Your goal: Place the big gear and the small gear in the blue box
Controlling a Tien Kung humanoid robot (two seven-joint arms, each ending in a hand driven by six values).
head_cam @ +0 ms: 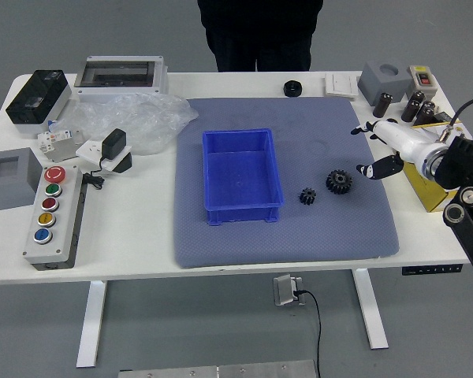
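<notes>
The big gear (339, 182) is noted flat on the grey mat (288, 243), right of the small gear (307, 196); both lie right of the blue box (240, 175). The robot's right hand (394, 147), fingers spread and nothing gripped, is positioned near the big gear. A person (260, 31) is observed standing beyond the table (134, 228).

Grey floor (126, 27); white table (134, 228), white legs (370, 307) under near edge.
</notes>
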